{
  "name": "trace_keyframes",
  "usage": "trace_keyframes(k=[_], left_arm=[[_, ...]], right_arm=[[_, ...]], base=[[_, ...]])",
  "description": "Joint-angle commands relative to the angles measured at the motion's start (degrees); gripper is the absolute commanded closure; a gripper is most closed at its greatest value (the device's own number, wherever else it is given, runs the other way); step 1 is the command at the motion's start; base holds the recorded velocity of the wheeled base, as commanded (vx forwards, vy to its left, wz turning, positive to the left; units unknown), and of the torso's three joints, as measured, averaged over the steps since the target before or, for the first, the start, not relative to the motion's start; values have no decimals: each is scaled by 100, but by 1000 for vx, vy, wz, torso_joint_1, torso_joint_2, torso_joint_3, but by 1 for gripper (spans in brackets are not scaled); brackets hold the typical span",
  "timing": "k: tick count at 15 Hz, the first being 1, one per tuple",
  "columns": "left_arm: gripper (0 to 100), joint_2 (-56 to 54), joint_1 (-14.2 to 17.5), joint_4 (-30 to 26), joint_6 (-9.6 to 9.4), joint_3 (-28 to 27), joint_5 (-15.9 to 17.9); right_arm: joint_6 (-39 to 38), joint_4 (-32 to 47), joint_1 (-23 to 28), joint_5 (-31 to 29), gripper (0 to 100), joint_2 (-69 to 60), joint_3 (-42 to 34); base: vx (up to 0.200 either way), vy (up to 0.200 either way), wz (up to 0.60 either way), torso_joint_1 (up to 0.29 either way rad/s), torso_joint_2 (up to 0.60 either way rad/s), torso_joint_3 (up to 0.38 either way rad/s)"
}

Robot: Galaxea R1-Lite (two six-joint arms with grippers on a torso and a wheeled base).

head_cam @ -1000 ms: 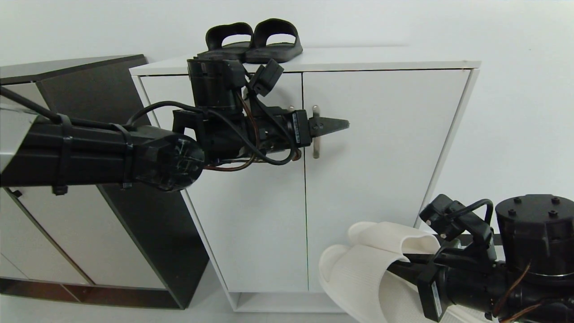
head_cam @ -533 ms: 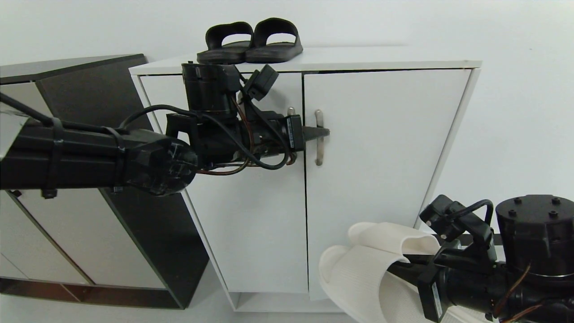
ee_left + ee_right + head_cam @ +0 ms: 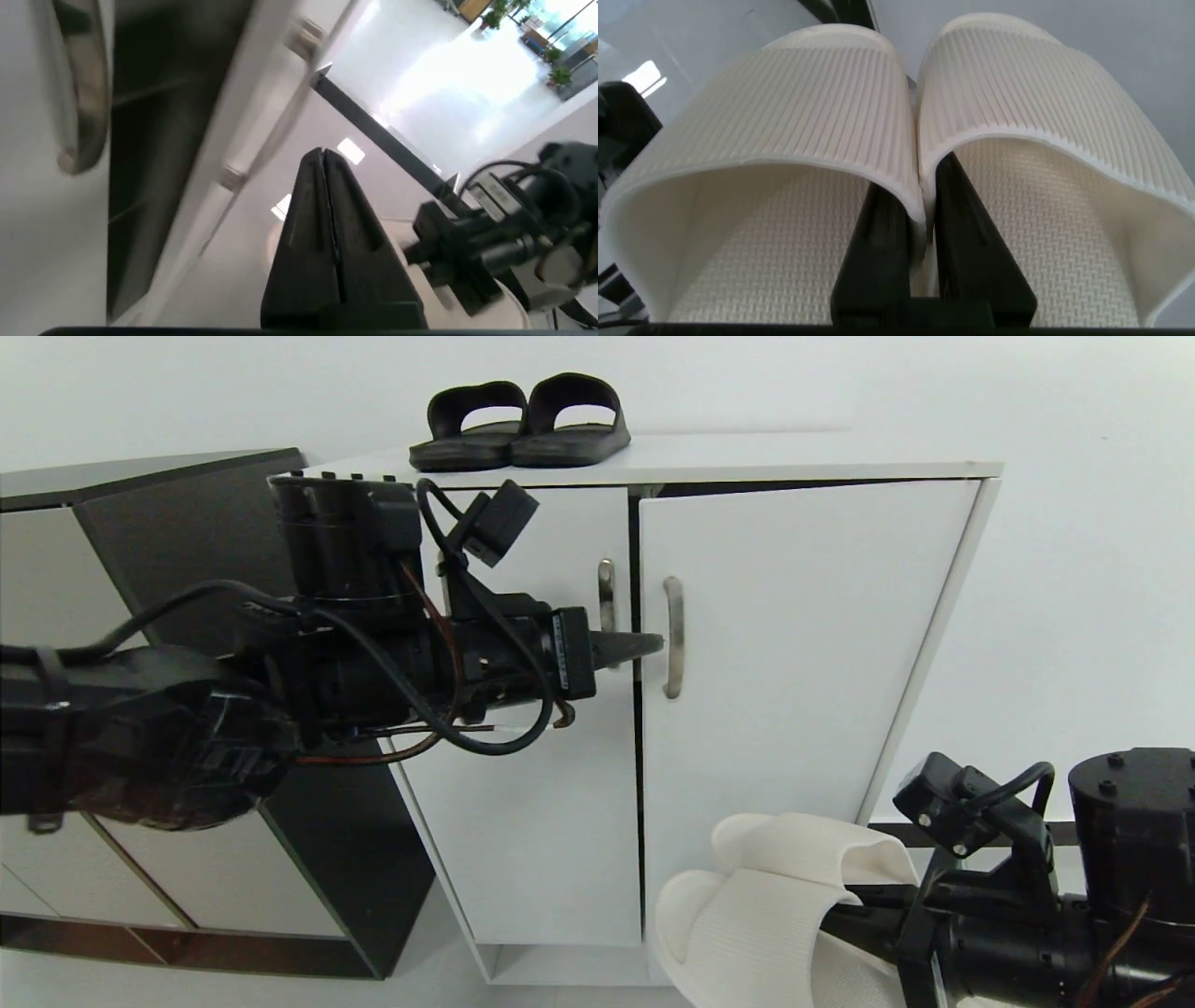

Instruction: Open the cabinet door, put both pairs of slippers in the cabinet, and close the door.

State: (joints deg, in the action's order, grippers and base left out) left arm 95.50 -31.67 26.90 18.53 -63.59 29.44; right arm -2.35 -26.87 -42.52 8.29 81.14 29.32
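Note:
The white cabinet [image 3: 803, 616] has its right door [image 3: 794, 709] slightly ajar, with a dark gap [image 3: 149, 168] beside the left door. My left gripper [image 3: 653, 640] is shut with nothing between its fingers; its tip sits at the gap, just beside the right door's metal handle [image 3: 672, 637]. A pair of black slippers [image 3: 523, 425] rests on the cabinet top. At the lower right, my right gripper [image 3: 920, 233] is shut on the adjoining straps of the white slippers [image 3: 766, 905], held low in front of the right door.
A dark cabinet [image 3: 233, 523] stands against the white cabinet's left side. The left door is closed, with its own handle [image 3: 606, 593]. A white wall runs behind, and open floor lies to the right.
My left arm has drawn back toward me. The right door has swung from closed to slightly ajar. The white slippers sit slightly lower.

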Motion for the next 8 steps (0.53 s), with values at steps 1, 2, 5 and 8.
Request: trace_keyframes(k=[1, 2, 5, 8], left_arm=[[100, -515, -41, 104, 2, 391, -8], [100, -568, -23, 104, 2, 408, -8], [100, -541, 223, 104, 19, 294, 9], [100, -84, 478, 52, 37, -268, -17]], right_arm=[[42, -3, -2, 6, 100, -37, -31], [51, -11, -2, 6, 100, -37, -40], [51, -11, -2, 6, 100, -28, -40], [51, -20, -2, -3, 100, -19, -49]], base=[[0, 0, 0, 0, 0, 0], [0, 0, 0, 0, 0, 0], [0, 0, 0, 0, 0, 0], [0, 0, 0, 0, 0, 0]])
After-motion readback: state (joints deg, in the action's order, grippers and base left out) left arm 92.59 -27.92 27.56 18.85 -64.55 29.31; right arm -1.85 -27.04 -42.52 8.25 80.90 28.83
